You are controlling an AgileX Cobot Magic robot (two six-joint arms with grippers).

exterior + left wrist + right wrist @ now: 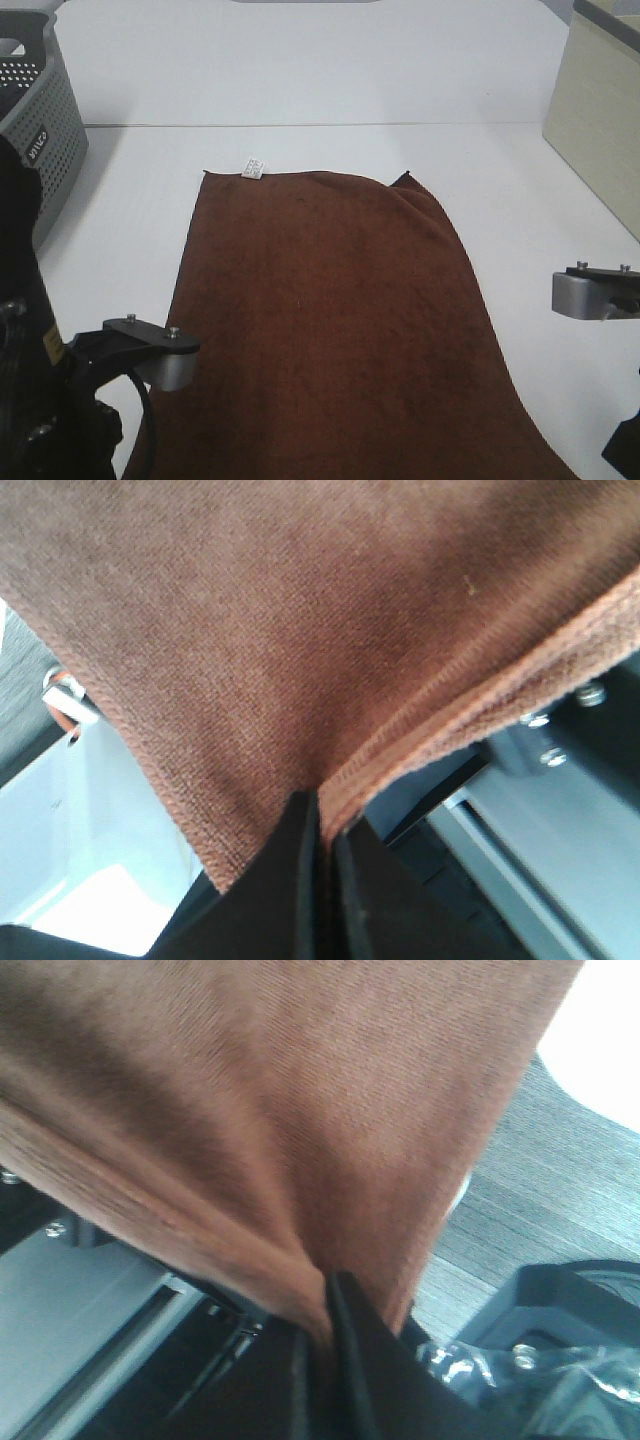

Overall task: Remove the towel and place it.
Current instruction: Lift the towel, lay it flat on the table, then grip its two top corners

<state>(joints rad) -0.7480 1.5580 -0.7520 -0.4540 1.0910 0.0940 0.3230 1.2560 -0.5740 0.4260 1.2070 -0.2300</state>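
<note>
Brown towel (330,320) lies spread across the white surface (300,150), centre frame; we see our left fingers (280,890) and right fingers (370,1375) each pinching its hem.

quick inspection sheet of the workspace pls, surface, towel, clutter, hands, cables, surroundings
surface: white table, with a seam line running across its far part
job's things: brown towel spread on the table, near end lifted toward the arms; white label at its far left corner; far right corner slightly turned up
clutter: grey basket at far left; beige box at far right
hands: left hand shut on the towel's edge; right hand shut on the towel's edge
cables: one black cable looping by the left arm
surroundings: grey floor and metal frame below, seen in the wrist views
</note>
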